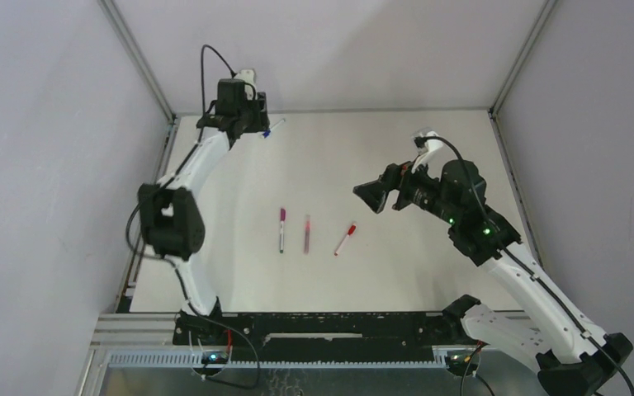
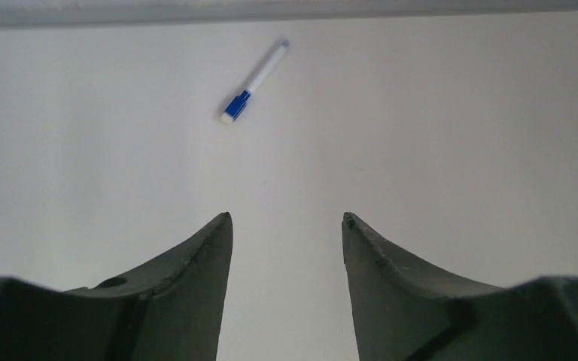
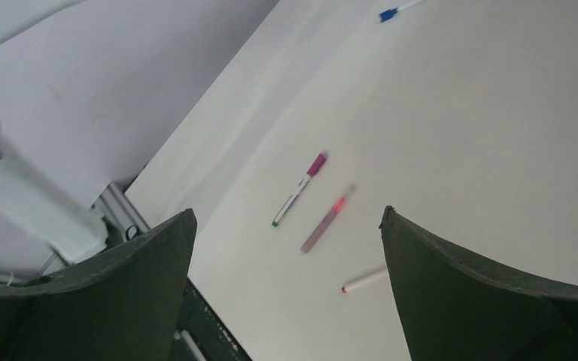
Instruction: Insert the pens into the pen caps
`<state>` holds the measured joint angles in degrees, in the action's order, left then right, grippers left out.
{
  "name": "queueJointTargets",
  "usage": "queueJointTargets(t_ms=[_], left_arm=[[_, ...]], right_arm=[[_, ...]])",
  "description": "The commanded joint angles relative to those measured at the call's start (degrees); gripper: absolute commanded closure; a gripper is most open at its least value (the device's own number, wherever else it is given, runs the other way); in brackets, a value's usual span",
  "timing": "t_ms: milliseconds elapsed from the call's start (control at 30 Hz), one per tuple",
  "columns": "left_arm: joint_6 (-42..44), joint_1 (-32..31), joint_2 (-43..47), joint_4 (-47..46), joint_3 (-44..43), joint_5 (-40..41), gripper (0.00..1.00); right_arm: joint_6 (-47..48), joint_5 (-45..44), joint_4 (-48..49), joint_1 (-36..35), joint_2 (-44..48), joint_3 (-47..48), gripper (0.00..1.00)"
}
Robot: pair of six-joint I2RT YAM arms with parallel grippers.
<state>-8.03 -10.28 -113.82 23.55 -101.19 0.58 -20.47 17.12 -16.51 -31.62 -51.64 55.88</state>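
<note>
Three pens lie mid-table: a white pen with a magenta-purple cap (image 1: 281, 228), a pinkish-red pen (image 1: 306, 233), and a white pen with a red cap (image 1: 345, 239). A white pen with a blue cap (image 1: 272, 128) lies at the far left. My left gripper (image 1: 252, 125) is high above the table, short of the blue-capped pen, which lies ahead of its fingers in the left wrist view (image 2: 254, 81). The left gripper (image 2: 287, 218) is open and empty. My right gripper (image 1: 369, 195) is raised to the right of the three pens; it is open and empty (image 3: 287, 210). The purple-capped pen (image 3: 299, 189), pinkish pen (image 3: 327, 219) and red-capped pen (image 3: 363, 280) lie below it.
Grey walls with aluminium posts (image 1: 140, 58) close in the white table (image 1: 429, 272) on the left, back and right. A black rail (image 1: 322, 326) runs along the near edge by the arm bases.
</note>
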Motion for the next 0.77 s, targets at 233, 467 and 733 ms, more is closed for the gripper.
queueJointTargets(t_ms=[233, 467, 733], left_arm=[[-1.3, -6.8, 42.1, -15.8, 37.2, 8.1, 0.00], [-6.1, -9.4, 67.4, -19.6, 59.9, 8.2, 0.00], [-9.7, -10.2, 80.7, -18.9, 68.7, 9.3, 0.00]], right_arm=[[-4.2, -18.6, -15.4, 0.8, 5.5, 1.5, 0.00], [-4.9, -22.9, -15.9, 1.1, 13.3, -5.8, 0.00], [-3.6, -22.1, -17.5, 1.2, 14.4, -6.6, 0.01]])
